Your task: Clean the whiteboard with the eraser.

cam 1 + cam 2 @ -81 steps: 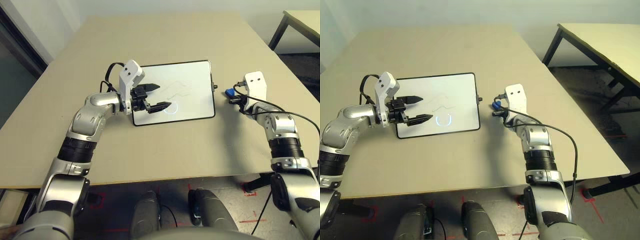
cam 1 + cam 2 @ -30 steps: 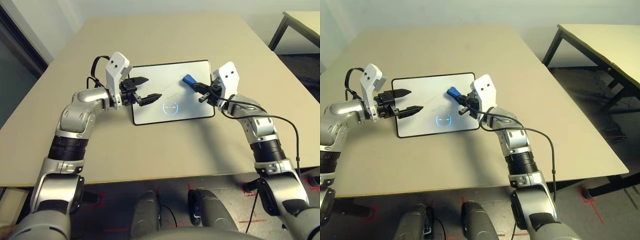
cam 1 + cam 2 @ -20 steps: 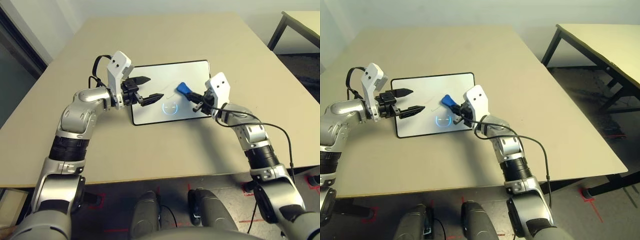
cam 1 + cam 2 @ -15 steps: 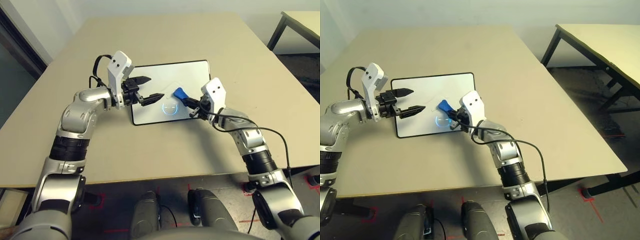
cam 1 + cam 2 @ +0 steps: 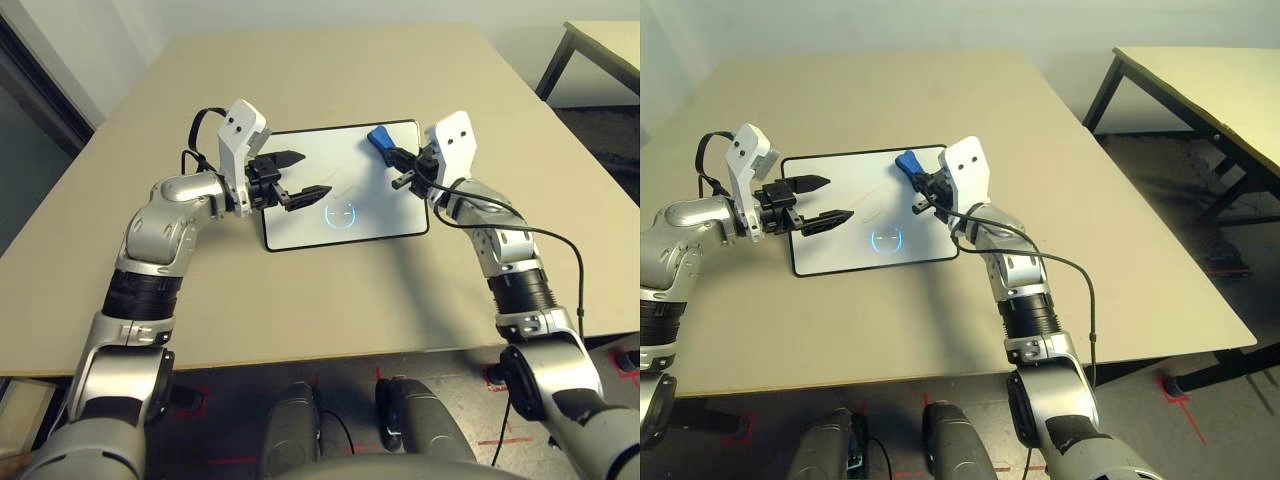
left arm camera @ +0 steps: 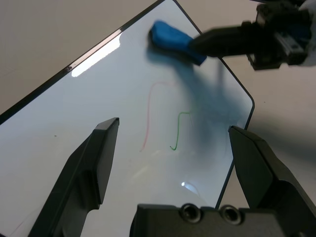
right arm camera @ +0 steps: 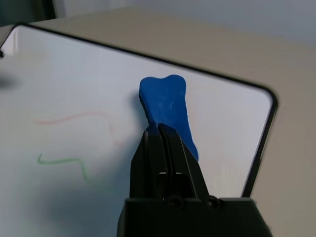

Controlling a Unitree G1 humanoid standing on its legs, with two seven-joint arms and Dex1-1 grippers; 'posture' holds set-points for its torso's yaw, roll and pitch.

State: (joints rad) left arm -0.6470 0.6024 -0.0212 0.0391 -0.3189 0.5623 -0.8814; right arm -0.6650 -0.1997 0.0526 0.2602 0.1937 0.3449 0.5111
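the whiteboard (image 5: 345, 185) lies flat on the worktop (image 5: 330, 290) between the two arms, so either can reach across it. the right end effector (image 5: 392, 160) has its fingers pinched tight on one end of the eraser (image 5: 379, 137), leaving the blue block sticking out ahead of the fingertips with its free end lifted clear of the board. the eraser sits over the board's far right corner, just inside the black frame; the shadow under it in the left wrist view suggests it is held above the surface, not touching it. a thin red line (image 6: 150, 111) and a green line (image 6: 178, 129) remain drawn on the white surface nearer the centre, apart from the eraser, along with a bluish ring mark (image 5: 341, 213), so the wiping looks far from finished. the left end effector (image 5: 290, 178) hovers over the board's left part with fingers spread wide and nothing between them, likely placed there to steady the board against sliding while the other arm wipes
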